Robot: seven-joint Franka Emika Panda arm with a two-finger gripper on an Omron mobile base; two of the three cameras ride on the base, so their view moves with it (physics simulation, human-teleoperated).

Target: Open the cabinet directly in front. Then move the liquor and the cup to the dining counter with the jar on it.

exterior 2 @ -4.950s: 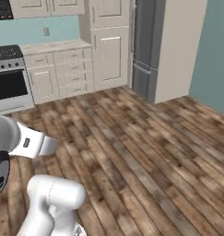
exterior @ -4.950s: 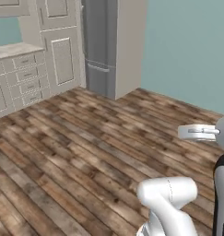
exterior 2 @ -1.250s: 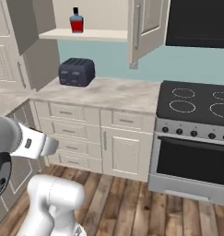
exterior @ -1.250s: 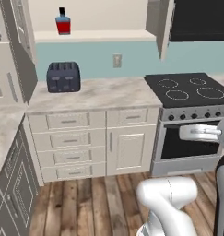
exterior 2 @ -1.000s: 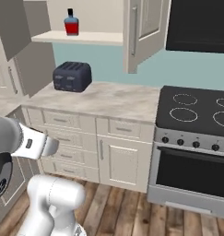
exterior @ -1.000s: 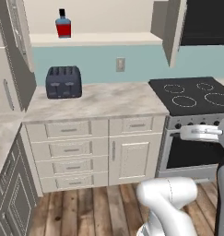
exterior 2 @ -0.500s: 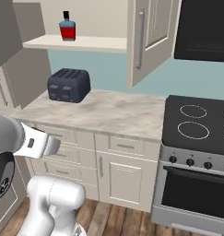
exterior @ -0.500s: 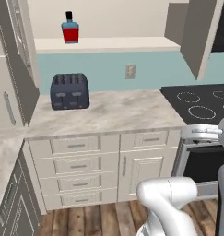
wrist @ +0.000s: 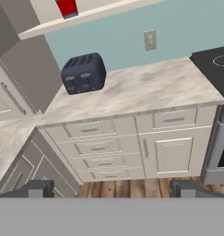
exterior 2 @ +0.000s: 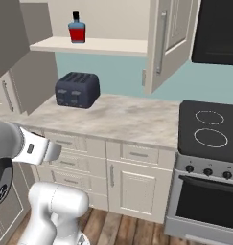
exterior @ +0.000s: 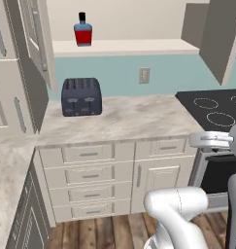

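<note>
the cabinet (exterior: 34, 34) stands with both doors swung out. the liquor (exterior: 82, 31) sits upright on the shelf (exterior 2: 89, 45) near its left end, neck up, long axis vertical, about midway between the front and back edges. bare shelf runs to its right. the toaster (exterior: 81, 96) rests on the counter (exterior 2: 122, 119) below. the gripper (wrist: 111, 188) jaws are spread wide, holding nothing, well apart from the shelf.

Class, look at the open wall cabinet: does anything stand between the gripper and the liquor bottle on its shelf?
Nothing visible does. Both doors of the cabinet are swung open, and the liquor stands alone about midway back on the shelf. The open gripper is low, well short of the shelf, out in front of the counter with the toaster.
</note>
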